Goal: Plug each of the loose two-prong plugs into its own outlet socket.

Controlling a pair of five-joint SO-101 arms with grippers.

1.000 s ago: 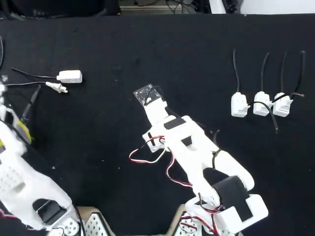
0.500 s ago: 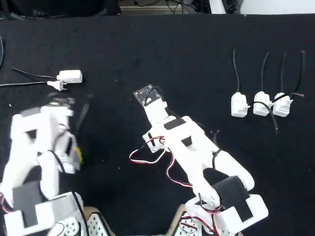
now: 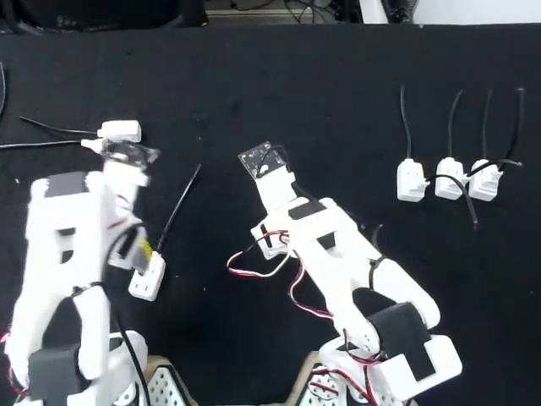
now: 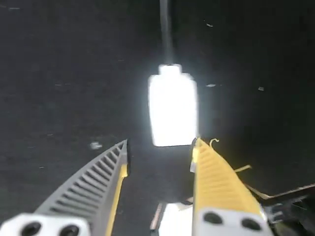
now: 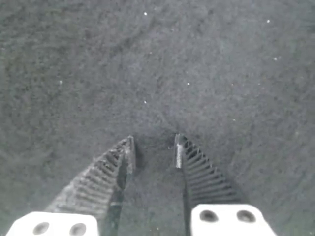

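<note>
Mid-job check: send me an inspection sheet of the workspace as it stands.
Surface: black cloth over the table.
Job's things: three outlet blocks in a row, right side; white socket and plug side by side, far left; corded white block by the left arm.
Clutter: nothing seen.
Grippers: left gripper open, bright white block just past its tips, ungripped; right gripper open over bare cloth.
Cables: black leads off the outlet blocks; red and white wires loop at the right arm.
Surroundings: dark gear beyond the far edge.

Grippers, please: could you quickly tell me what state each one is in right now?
Left gripper: open, empty, white outlet socket just ahead of its tips.
Right gripper: open, empty.
</note>
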